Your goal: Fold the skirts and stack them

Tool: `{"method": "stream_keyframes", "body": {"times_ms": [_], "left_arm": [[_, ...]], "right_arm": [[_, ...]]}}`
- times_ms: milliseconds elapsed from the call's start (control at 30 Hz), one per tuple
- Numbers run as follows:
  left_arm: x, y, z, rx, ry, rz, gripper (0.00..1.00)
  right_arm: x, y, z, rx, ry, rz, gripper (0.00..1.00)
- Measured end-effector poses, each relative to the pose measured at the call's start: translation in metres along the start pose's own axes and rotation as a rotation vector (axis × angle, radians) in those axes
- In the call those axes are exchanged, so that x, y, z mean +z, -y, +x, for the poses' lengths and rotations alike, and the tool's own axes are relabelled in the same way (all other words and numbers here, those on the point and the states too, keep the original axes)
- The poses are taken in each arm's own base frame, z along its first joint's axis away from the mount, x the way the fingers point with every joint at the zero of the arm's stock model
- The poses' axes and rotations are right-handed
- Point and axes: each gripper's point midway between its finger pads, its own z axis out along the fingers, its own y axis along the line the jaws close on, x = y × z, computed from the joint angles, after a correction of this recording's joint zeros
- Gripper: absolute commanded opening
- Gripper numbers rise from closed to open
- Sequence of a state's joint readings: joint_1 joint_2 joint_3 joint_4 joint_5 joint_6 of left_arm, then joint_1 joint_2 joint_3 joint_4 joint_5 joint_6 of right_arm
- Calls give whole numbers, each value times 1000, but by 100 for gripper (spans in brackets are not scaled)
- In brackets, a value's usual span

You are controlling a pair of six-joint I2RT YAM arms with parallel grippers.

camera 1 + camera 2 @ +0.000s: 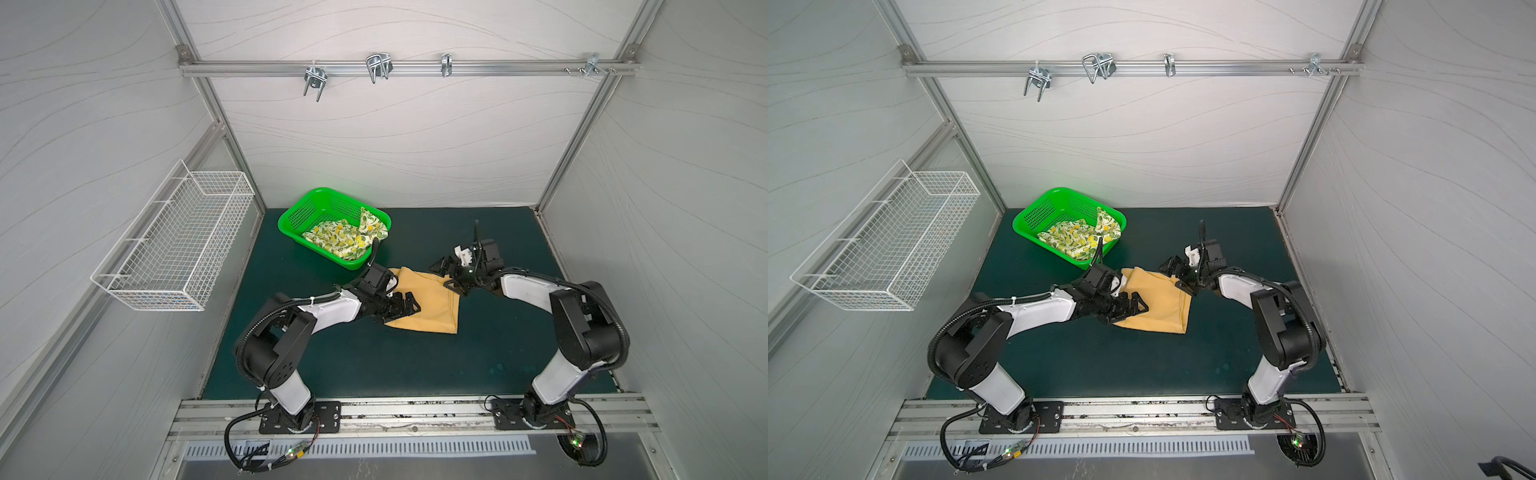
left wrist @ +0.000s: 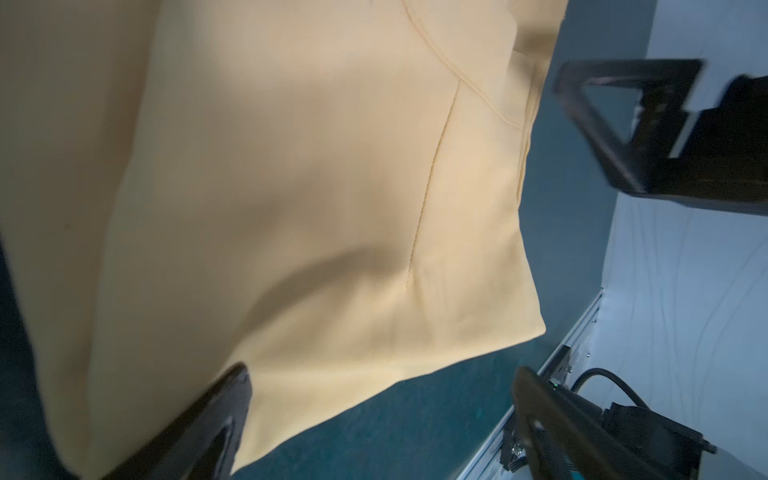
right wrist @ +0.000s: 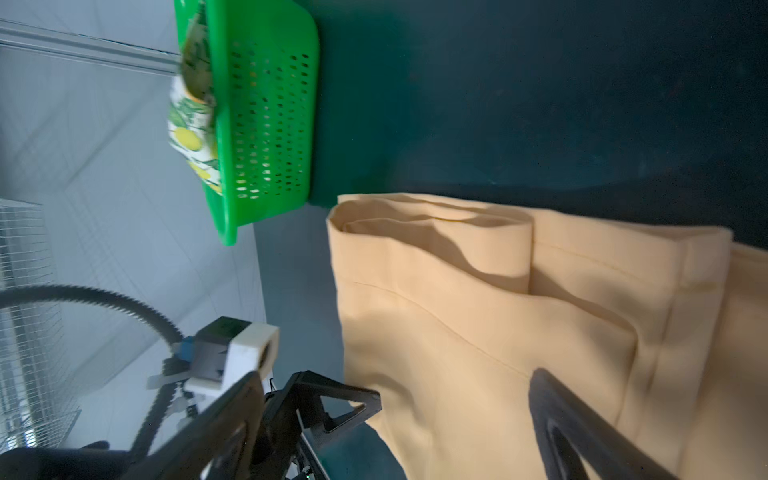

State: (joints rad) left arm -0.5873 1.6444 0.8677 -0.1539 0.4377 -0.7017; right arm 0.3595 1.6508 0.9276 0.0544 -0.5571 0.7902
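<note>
The mustard-orange skirt (image 1: 432,307) (image 1: 1160,305) lies folded on the green mat, showing in both top views. The lemon-print skirt (image 1: 345,241) (image 1: 1077,241) lies crumpled in the green basket (image 1: 291,214) (image 1: 1025,216), with one corner draped over the rim. My left gripper (image 1: 409,303) (image 1: 1136,305) (image 2: 380,386) hovers open over the orange skirt's (image 2: 291,187) left edge, nothing between its fingers. My right gripper (image 1: 446,275) (image 1: 1177,275) (image 3: 397,395) stands open above the orange skirt's (image 3: 478,311) far right corner, holding nothing. The right wrist view also shows the basket (image 3: 270,104).
A white wire basket (image 1: 174,249) hangs on the left wall. Metal hooks (image 1: 376,68) hang from the back rail. The mat (image 1: 374,357) runs to the aluminium frame at the front, and grey walls close the other three sides.
</note>
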Motion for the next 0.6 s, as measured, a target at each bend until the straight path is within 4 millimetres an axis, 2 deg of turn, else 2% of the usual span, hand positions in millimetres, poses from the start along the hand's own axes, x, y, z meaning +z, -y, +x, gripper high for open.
{"method": "stream_keyframes", "body": {"times_ms": [100, 167, 233, 333, 433, 600], "left_arm": [[-9, 7, -7, 5, -10, -23, 99], [-19, 18, -21, 18, 5, -20, 99], [-28, 31, -38, 31, 33, -5, 99], [-33, 46, -69, 44, 74, 22, 99], [-23, 47, -91, 38, 73, 26, 99], [6, 34, -107, 4, 20, 1, 99]], "right_arm": [[-19, -27, -6, -46, 42, -45, 99], [-32, -39, -4, -63, 62, -70, 99], [-41, -45, 2, -64, 73, -88, 99], [-51, -41, 22, -43, 68, -94, 99], [-52, -33, 43, -19, 43, -87, 99], [-50, -31, 68, -19, 6, -80, 99]]}}
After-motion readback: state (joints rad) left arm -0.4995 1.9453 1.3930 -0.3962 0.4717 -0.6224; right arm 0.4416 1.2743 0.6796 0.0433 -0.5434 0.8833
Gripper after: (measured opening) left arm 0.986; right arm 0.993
